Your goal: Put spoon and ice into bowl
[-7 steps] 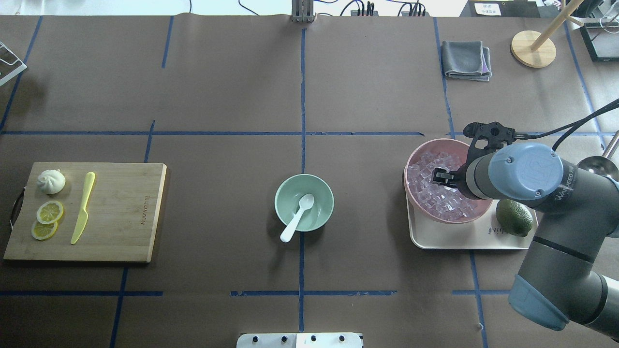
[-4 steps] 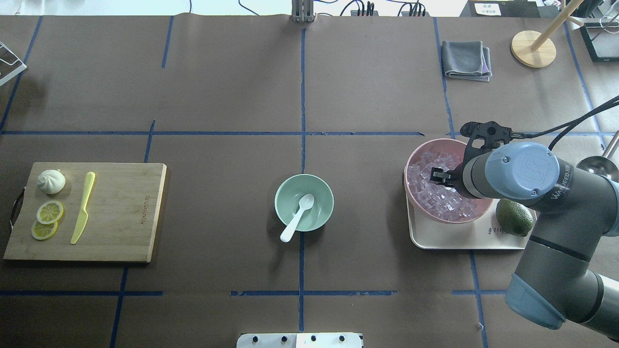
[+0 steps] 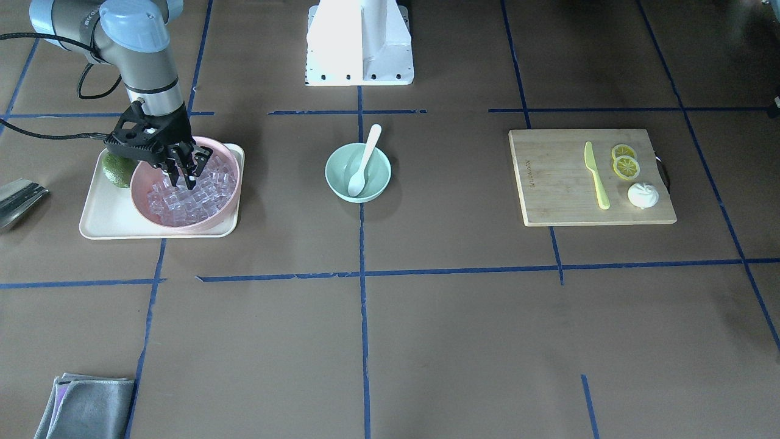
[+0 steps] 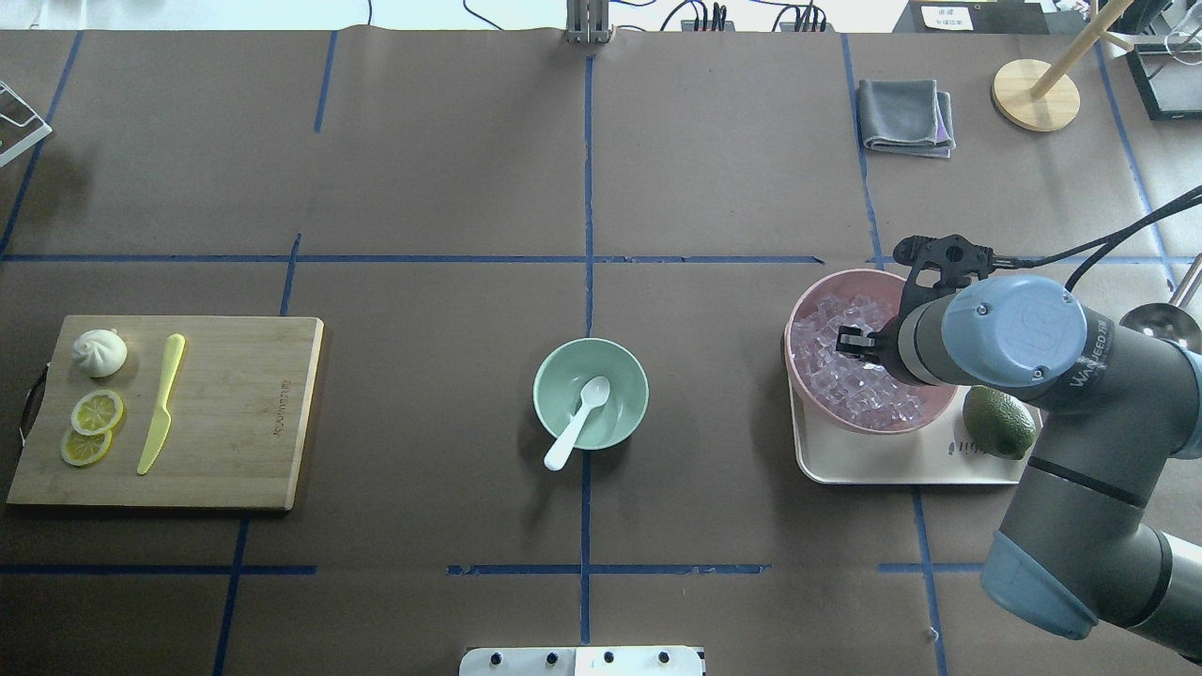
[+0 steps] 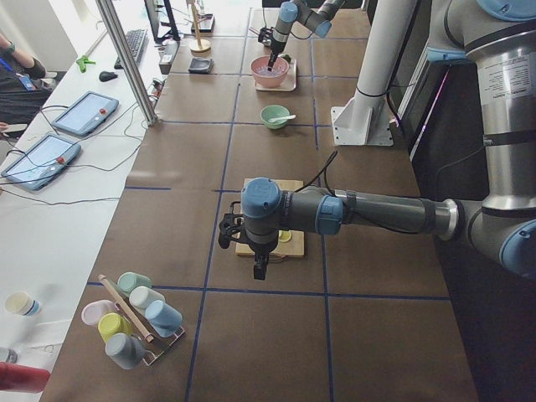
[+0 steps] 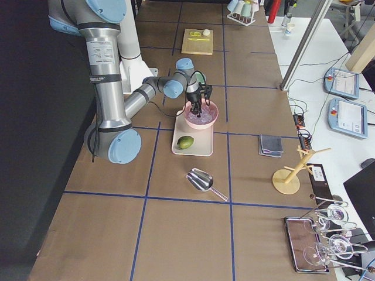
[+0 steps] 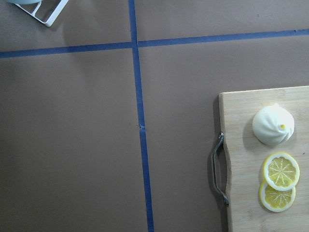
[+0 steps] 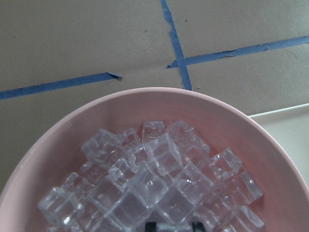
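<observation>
The white spoon (image 4: 579,418) lies with its scoop inside the mint-green bowl (image 4: 542,394) and its handle over the near rim; both also show in the front view, spoon (image 3: 364,161) and bowl (image 3: 379,181). Ice cubes (image 4: 831,371) fill a pink bowl (image 4: 826,284). My right gripper (image 3: 184,178) points down into that ice (image 3: 183,204). In the right wrist view its jaws stand apart, tips among the ice cubes (image 8: 159,179). My left gripper (image 5: 260,270) hovers above the cutting board's end; I cannot tell if it is open or shut.
The pink bowl and a lime (image 4: 998,422) sit on a cream tray (image 4: 892,467). A cutting board (image 4: 235,413) at the left holds a yellow-green knife (image 4: 161,404), lemon slices and a bun. A grey cloth (image 4: 906,115) and a metal scoop (image 6: 202,180) lie nearby.
My right arm has shifted slightly to the left over the pink bowl, then held still. Spoon and mint bowl have not moved.
</observation>
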Tool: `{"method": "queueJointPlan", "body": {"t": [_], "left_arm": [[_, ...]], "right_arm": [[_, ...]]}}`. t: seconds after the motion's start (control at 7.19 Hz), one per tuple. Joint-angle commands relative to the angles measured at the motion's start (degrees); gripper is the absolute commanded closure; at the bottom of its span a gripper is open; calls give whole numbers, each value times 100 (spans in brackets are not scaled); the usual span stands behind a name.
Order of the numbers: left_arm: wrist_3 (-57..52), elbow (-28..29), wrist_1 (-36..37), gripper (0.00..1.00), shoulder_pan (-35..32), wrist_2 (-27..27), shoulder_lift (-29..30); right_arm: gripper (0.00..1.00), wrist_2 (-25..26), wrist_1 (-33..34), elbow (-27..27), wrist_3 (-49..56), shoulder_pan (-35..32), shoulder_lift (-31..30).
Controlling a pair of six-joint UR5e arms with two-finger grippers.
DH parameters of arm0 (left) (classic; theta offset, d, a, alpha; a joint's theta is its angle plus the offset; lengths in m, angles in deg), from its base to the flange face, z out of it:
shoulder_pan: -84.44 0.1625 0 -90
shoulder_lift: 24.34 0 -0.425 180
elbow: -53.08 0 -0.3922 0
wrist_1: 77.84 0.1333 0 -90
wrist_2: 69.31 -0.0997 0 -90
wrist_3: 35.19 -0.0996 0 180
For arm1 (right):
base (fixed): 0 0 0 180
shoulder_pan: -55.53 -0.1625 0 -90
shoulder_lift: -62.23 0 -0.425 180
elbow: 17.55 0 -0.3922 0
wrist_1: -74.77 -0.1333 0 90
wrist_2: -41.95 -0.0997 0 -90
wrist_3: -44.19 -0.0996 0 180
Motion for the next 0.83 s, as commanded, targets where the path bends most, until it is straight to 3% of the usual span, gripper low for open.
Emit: {"method": "queueJointPlan", "body": {"t": [0.0,0.14,0.42,0.7], "left_arm": [[0,-43,0,0,-4,0,-61],[0,-43,0,0,-13,0,-61],[0,-43,0,0,-4,0,-61],[0,-52,0,0,-4,0,-53]], "right_arm": [[97,-77,33,-198,19,-63,0],[97,-95,147,-191,27,-64,340],[96,-51,1905,-148,-120,181,2004],[96,10,2046,106,-551,593,2643]]}}
